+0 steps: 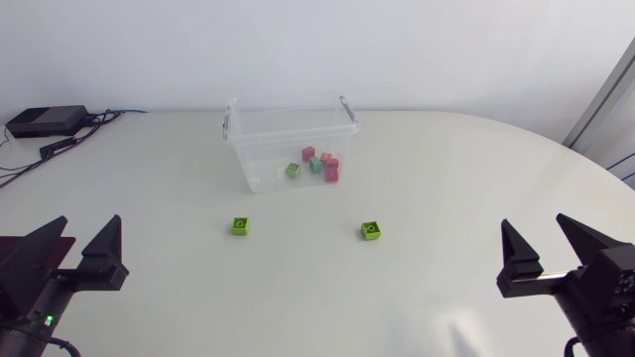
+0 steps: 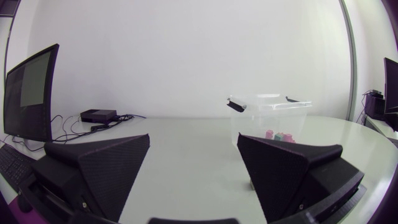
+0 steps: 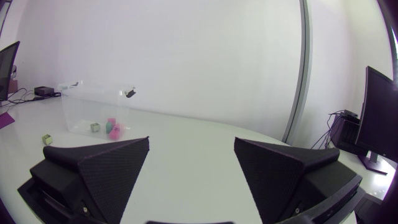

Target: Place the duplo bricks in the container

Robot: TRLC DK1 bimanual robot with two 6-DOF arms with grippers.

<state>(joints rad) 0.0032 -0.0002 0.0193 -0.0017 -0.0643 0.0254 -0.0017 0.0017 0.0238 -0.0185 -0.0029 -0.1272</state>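
Head view looks down from above; both wrist views face across the table [image 1: 456, 188], sharing the container [image 1: 260, 167].

The clear container [image 1: 291, 139] stands near the table's [image 1: 446, 288] far edge; its walls block any sideways entry, its mouth is open from above; the bricks inside [image 1: 319, 164] crowd the right half of its floor. Toward the near edge the left green brick [image 1: 240, 226] and the right green brick [image 1: 371, 230] lie well apart, with bare surface round each; a black box [image 1: 47, 121] and cables [image 1: 94, 124] occupy the far left corner.
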